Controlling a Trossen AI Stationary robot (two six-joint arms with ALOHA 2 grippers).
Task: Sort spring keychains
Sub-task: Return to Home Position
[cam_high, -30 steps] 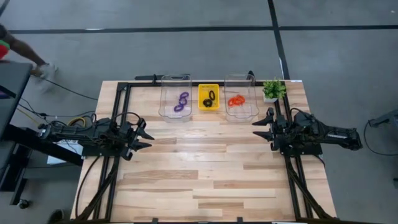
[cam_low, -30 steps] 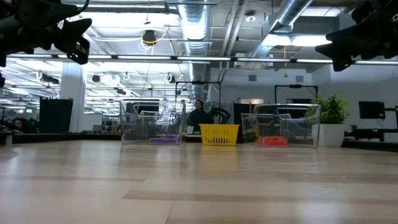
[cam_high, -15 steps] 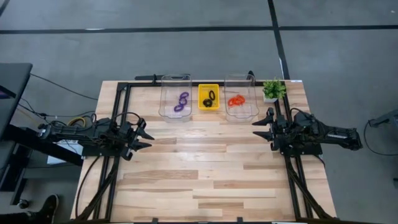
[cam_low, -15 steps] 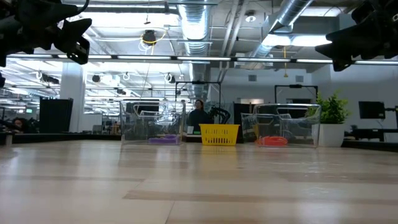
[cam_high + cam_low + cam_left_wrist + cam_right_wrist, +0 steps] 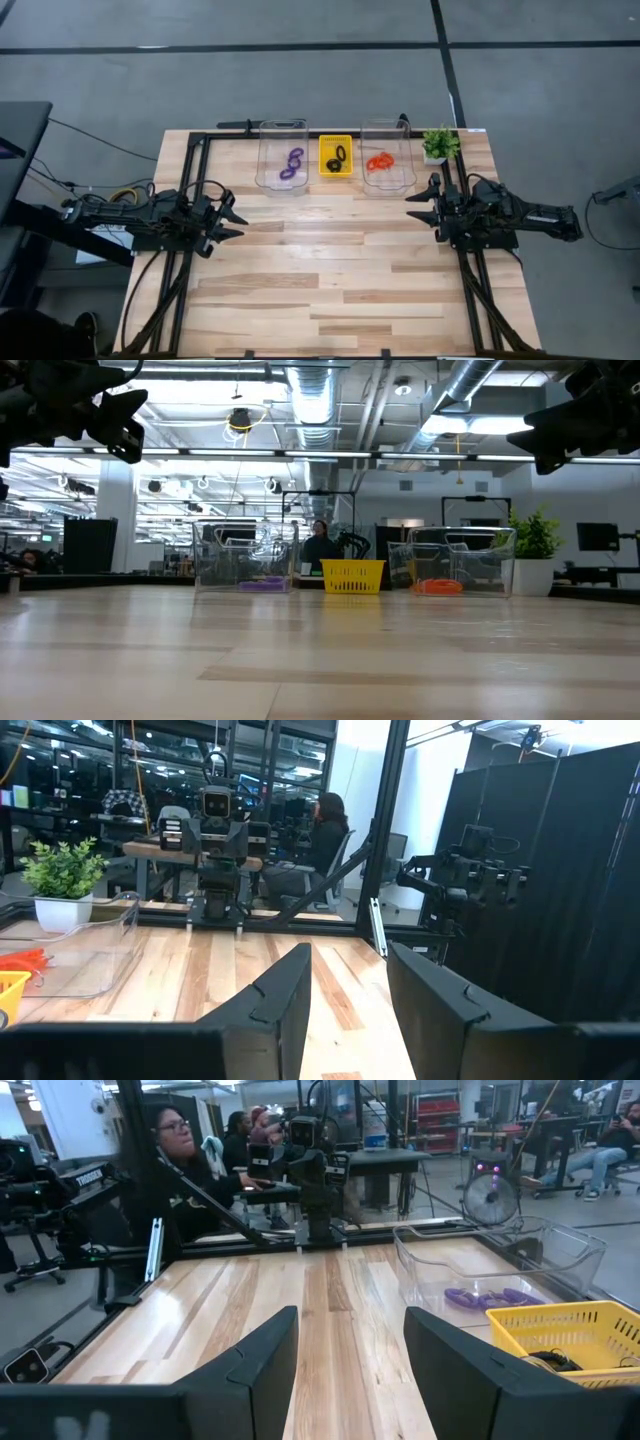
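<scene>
Sorting looks done, nothing loose on the table (image 5: 330, 280). Left gripper (image 5: 238, 226) hangs open and empty at the left edge; purple keychains (image 5: 291, 164) in the left bin (image 5: 282, 184), black keychains (image 5: 336, 158) in the yellow tray (image 5: 336, 138), orange keychains (image 5: 379, 161) in the right bin (image 5: 390, 183). Right gripper (image 5: 410, 208) open, empty, at the right edge; only parking the arms seems left.

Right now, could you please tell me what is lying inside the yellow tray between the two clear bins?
Inside the yellow tray lie black spring keychains, apparently two loops; nothing else shows from above. In the low view the tray's wall hides them.
</scene>
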